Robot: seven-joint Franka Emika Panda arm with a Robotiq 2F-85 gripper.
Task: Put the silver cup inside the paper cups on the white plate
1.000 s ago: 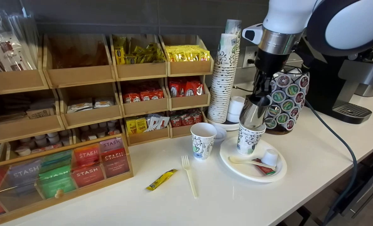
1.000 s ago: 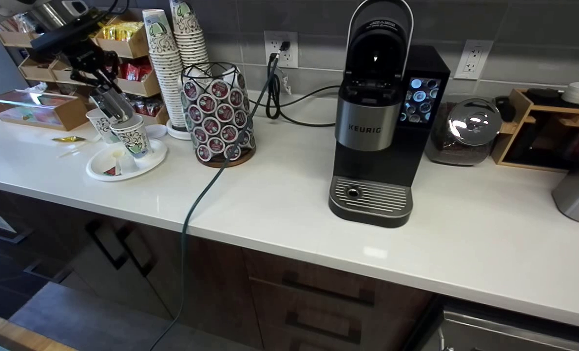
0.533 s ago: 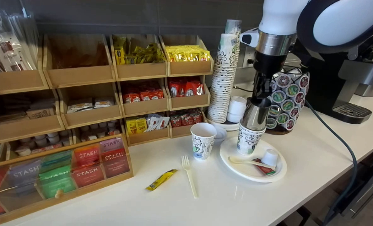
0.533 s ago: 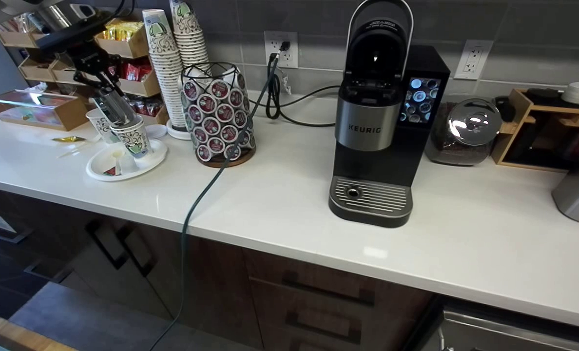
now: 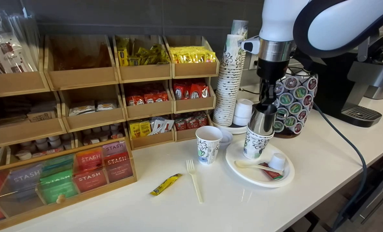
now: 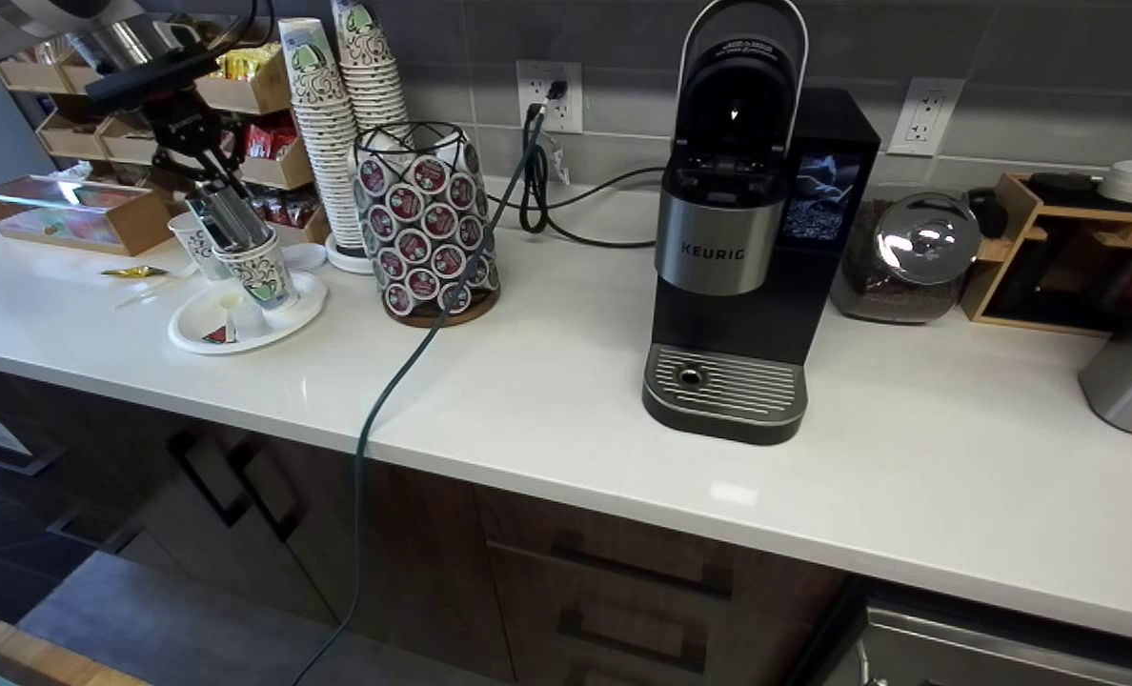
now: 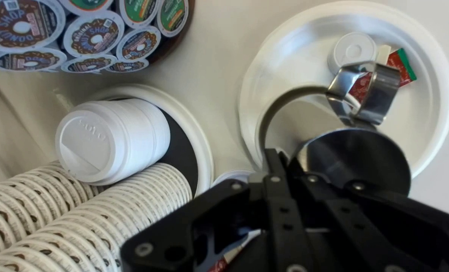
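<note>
The silver cup (image 5: 263, 120) is held tilted over the nested paper cups (image 5: 256, 148), its lower end at their mouth. It also shows in an exterior view (image 6: 232, 219). How deep it sits cannot be told. The paper cups stand upright on the white plate (image 5: 259, 183). My gripper (image 7: 281, 156) is shut on the silver cup's rim, one finger outside the wall and one inside. In the wrist view the cup's handle (image 7: 385, 90) points away from the fingers over the plate. The paper cups are mostly hidden there.
On the plate lie a white pod (image 5: 277, 161), a spoon (image 5: 243, 164) and a red packet (image 5: 272, 173). A single paper cup (image 5: 208, 146) stands beside it. Behind are tall cup stacks (image 5: 228, 87) and the pod holder (image 6: 423, 229). A fork (image 5: 194, 180) lies nearby.
My gripper and the silver cup have moved down slightly. The silver cup stands a little more upright, and its lower end is closer into the paper cups' mouth. The arm has shifted.
</note>
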